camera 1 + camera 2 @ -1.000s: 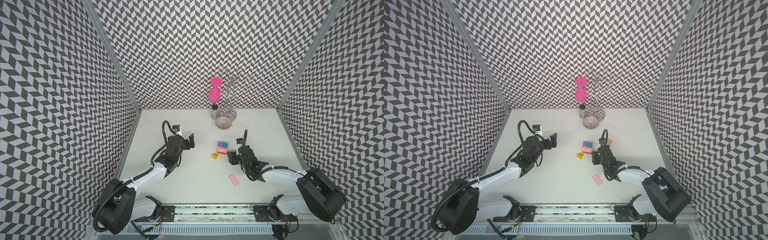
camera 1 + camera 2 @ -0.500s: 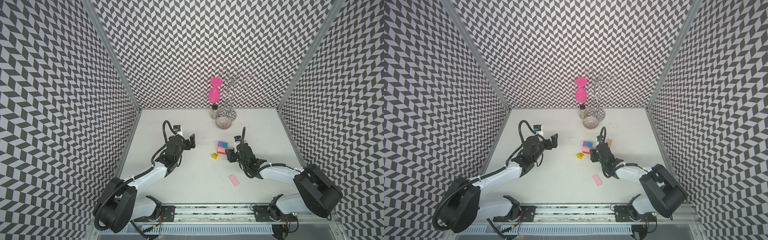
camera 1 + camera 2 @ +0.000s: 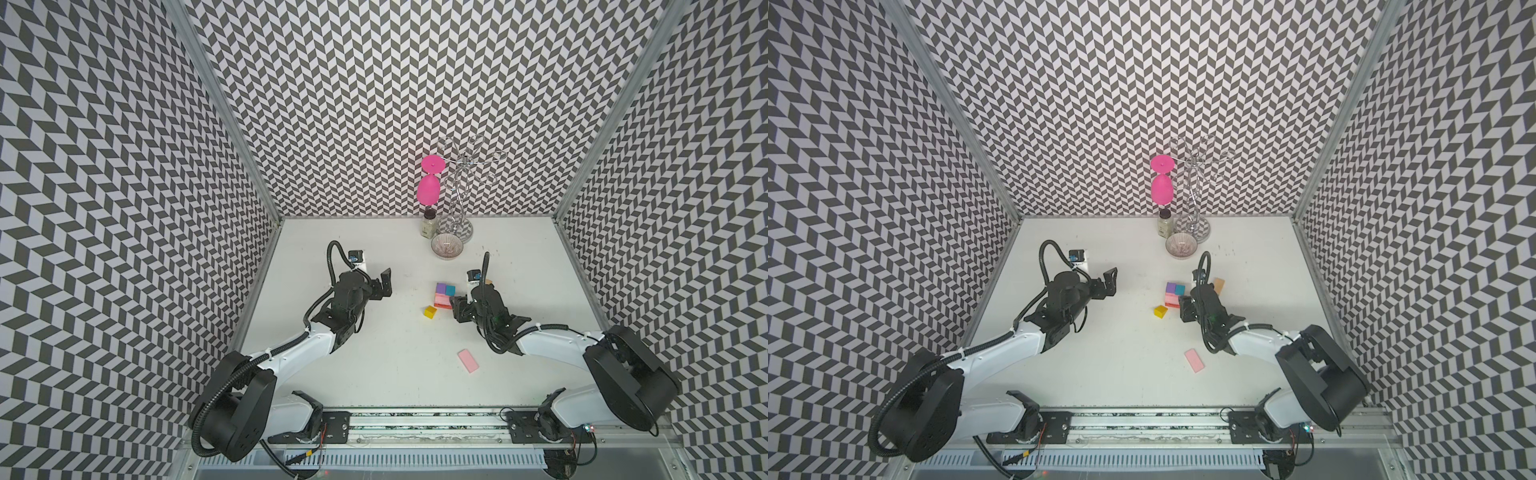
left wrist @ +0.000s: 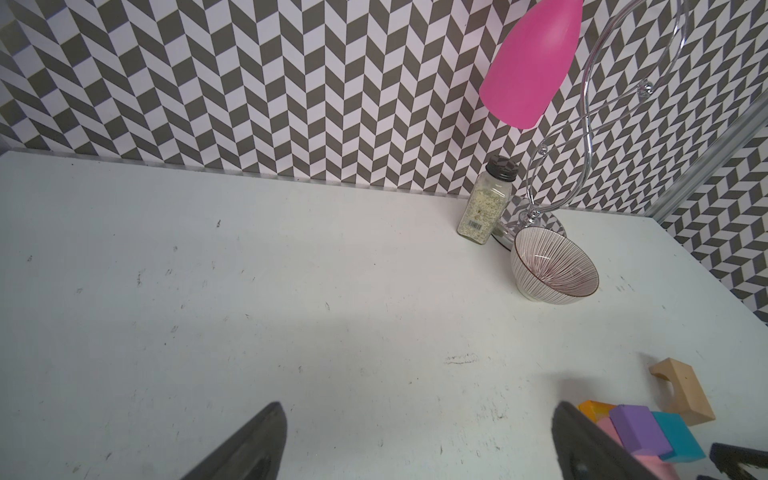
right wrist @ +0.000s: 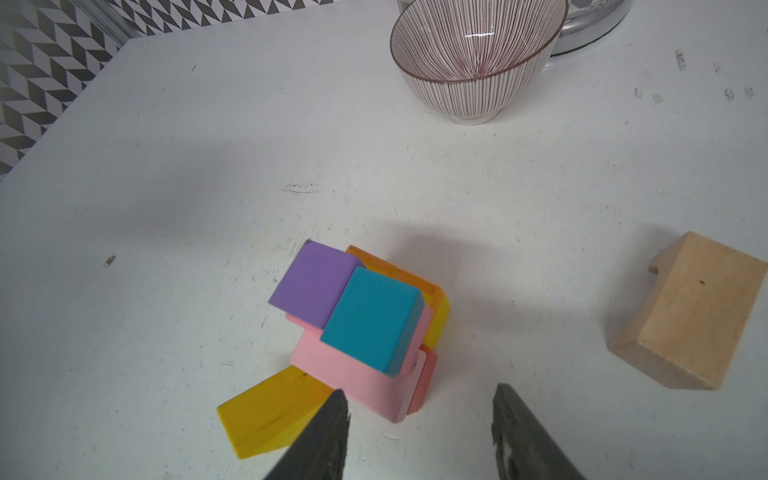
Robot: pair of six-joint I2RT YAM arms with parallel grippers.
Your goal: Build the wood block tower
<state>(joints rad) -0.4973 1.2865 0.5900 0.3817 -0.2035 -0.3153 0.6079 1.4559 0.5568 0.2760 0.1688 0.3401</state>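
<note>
The wood block tower (image 3: 444, 294) (image 3: 1174, 293) stands mid-table: purple and teal blocks (image 5: 357, 316) side by side on a pink slab, over orange and red pieces. Close on its left lies a yellow block (image 3: 430, 312) (image 5: 270, 411). A loose pink slab (image 3: 468, 360) lies nearer the front. Behind the right wrist rests a plain wood block (image 3: 1219, 286) (image 5: 690, 311). My right gripper (image 3: 455, 309) (image 5: 419, 392) is open and empty, its tips just short of the tower's pink slab. My left gripper (image 3: 384, 284) (image 4: 417, 409) hangs wide open over bare table, well left of the blocks.
A ribbed bowl (image 3: 446, 246) (image 5: 478, 62) sits just behind the tower. Further back stand a spice jar (image 3: 429, 224) and a wire stand (image 3: 457, 199) holding a pink goblet (image 3: 430, 189). Patterned walls close in the table on three sides.
My right gripper has crept a little left, closer to the tower, jaws unchanged. The left arm and the blocks have stayed put.
</note>
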